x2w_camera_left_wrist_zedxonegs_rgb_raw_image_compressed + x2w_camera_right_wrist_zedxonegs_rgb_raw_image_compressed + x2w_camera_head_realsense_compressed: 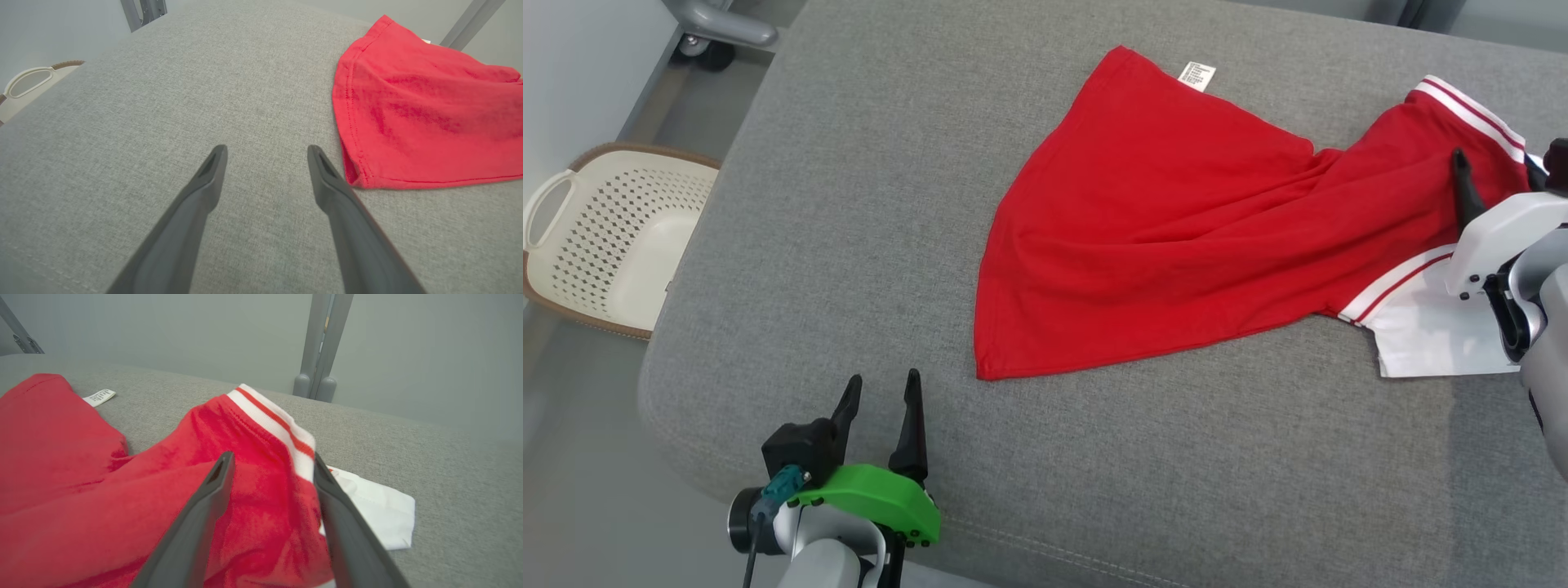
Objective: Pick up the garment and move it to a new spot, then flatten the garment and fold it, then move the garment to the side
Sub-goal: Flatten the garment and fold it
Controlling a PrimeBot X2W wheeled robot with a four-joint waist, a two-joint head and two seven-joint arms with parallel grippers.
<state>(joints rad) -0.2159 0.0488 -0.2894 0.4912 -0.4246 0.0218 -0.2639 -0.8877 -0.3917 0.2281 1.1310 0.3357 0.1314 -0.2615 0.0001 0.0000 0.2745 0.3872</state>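
The garment (pixel 1176 220) is a red shirt with white, red-striped trim and a white part (pixel 1429 335), lying spread across the grey cushion (pixel 849 245). My right gripper (pixel 1508 155) stands over its right end, near the striped band. In the right wrist view the right gripper (pixel 271 457) is open, its fingers apart on either side of a ridge of red cloth (pixel 81 477). My left gripper (pixel 883 377) is open above bare cushion by the front edge, a little left of the garment's lower corner (pixel 429 122). Nothing lies between the left gripper's (pixel 265 149) fingers.
A cream perforated laundry basket (pixel 613 237) stands on the floor to the cushion's left. A white care label (pixel 1196 76) sticks out at the garment's far edge. Grey metal legs (pixel 318 347) stand behind the cushion. Bare cushion stretches left and in front of the garment.
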